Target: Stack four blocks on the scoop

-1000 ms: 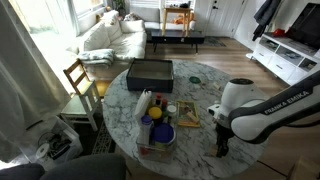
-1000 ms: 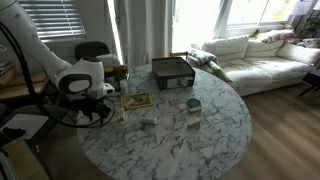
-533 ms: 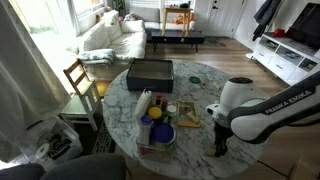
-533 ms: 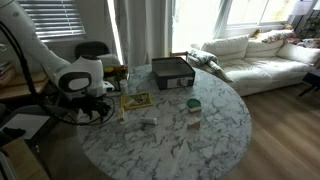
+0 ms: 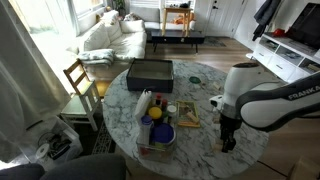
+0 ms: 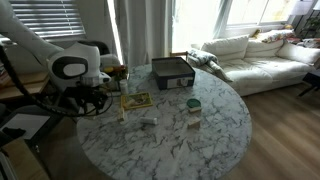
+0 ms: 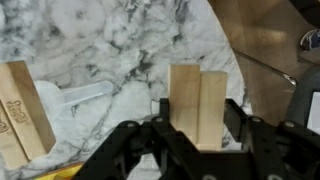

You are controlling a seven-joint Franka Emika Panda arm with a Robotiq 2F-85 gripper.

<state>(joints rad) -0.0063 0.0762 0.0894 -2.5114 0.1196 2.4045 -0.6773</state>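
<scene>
Wrist view: our gripper (image 7: 198,118) pinches 2 pale wooden blocks (image 7: 198,85) above the marble table (image 7: 120,40) — another pair (image 7: 22,110) stands near the white scoop (image 7: 85,96). We judge most stacking remains — no 4-block stack shows.

A home living room is indicated by the white cushioned sofa (image 5: 112,38), the pale wooden chair (image 5: 78,82) and the round white marble tabletop (image 5: 190,150).

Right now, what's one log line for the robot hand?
gripper: shut on 2 blocks | over marble table | second pair: not held, wrist view left
</scene>
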